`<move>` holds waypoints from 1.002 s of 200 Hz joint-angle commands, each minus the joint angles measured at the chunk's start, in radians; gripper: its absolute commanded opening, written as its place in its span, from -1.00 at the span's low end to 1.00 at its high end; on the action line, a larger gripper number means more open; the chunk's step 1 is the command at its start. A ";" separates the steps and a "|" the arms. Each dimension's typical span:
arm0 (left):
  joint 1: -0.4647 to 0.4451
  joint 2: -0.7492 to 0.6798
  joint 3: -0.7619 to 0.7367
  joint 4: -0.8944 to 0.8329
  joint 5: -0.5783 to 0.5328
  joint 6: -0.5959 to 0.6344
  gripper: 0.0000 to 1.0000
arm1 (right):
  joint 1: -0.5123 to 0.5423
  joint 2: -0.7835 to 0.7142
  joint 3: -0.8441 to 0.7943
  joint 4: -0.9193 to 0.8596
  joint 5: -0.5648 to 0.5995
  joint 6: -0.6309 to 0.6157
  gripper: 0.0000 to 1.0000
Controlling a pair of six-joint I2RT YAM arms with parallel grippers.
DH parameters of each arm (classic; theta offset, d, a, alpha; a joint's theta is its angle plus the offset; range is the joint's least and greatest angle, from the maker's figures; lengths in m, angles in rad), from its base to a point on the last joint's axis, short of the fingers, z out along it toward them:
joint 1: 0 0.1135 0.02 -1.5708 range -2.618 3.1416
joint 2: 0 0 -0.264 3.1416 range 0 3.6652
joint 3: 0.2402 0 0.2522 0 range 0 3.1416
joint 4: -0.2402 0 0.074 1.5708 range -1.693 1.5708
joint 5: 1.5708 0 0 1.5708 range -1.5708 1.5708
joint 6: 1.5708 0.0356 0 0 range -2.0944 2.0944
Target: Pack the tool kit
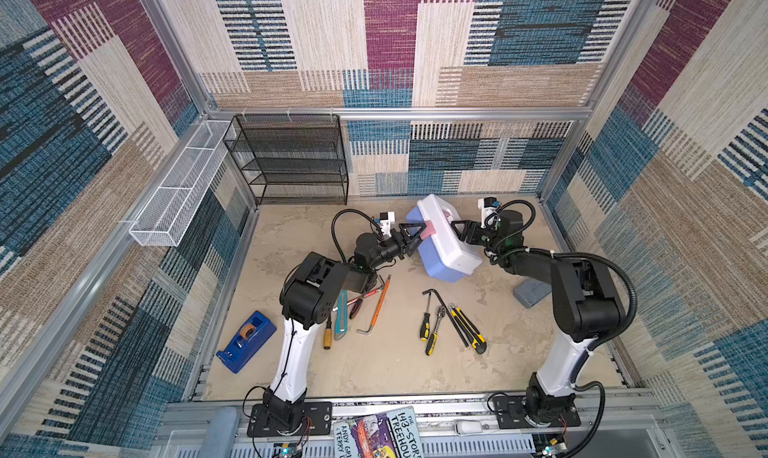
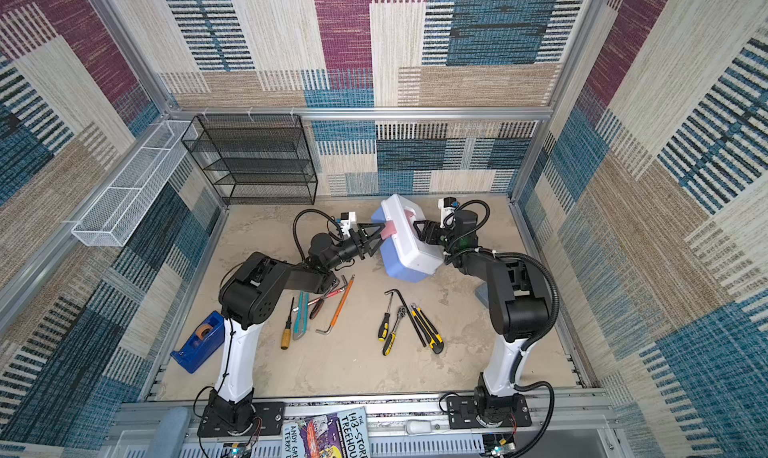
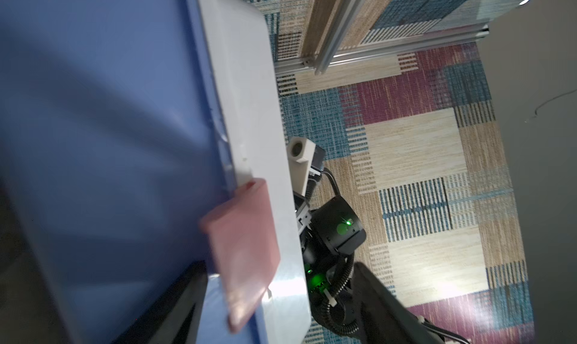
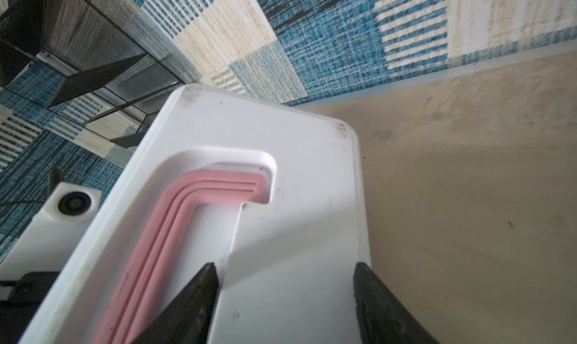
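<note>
1. Tabletop [image 1: 374, 373]: sandy and bare in front; it carries everything below.
2. Toolbox [image 1: 451, 250] [image 2: 411, 250]: at the back middle, between the two arms and tipped up on one edge. Its white lid [image 4: 296, 177] faces the right arm and its blue base [image 3: 103, 124] faces the left.
3. Right gripper [image 1: 455, 232]: against the lid beside the pink handle [image 4: 175, 227]. Its fingers [image 4: 199, 295] are apart, one at the handle recess and one at the lid's rim. I cannot tell whether they clamp.
4. Left gripper [image 1: 419, 240]: at the toolbox's latch side, with its fingers spread wide.
5. Loose tools lie on the tabletop in front of the toolbox.
   - Left cluster: orange hex key [image 1: 379, 306], teal knife [image 1: 341, 314], wooden screwdriver [image 1: 328, 337].
   - Right cluster: black hex key [image 1: 442, 306], yellow knife [image 1: 469, 329], ratchet [image 1: 434, 335].
6. Latch [image 3: 243, 252] [image 1: 430, 230]: pink, swung out from the lid, by one left fingertip.
</note>
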 commanded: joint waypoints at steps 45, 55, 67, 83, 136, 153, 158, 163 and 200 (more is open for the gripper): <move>-0.006 0.006 0.006 0.061 0.029 -0.011 0.50 | 0.011 0.016 -0.018 -0.234 -0.146 -0.009 0.42; -0.006 0.010 0.001 0.061 0.025 -0.013 0.51 | 0.011 0.014 -0.018 -0.232 -0.146 -0.009 0.42; -0.001 0.012 -0.004 0.061 0.023 -0.014 0.51 | 0.011 0.011 -0.020 -0.233 -0.146 -0.009 0.42; 0.006 0.010 -0.011 0.059 0.025 -0.018 0.51 | 0.010 0.005 -0.021 -0.232 -0.146 -0.009 0.42; 0.105 -0.030 -0.070 0.033 0.079 -0.029 0.50 | 0.001 -0.006 -0.006 -0.240 -0.152 -0.008 0.42; 0.133 -0.062 -0.096 -0.003 0.094 -0.005 0.50 | -0.003 -0.006 -0.001 -0.240 -0.149 -0.008 0.42; 0.137 -0.073 -0.101 -0.023 0.099 0.009 0.50 | -0.003 -0.005 0.001 -0.240 -0.148 -0.006 0.42; 0.140 -0.086 -0.103 -0.045 0.106 0.023 0.50 | -0.003 -0.004 0.003 -0.240 -0.147 -0.004 0.42; 0.147 -0.159 -0.107 -0.233 0.132 0.139 0.50 | -0.007 -0.006 0.012 -0.236 -0.148 0.003 0.42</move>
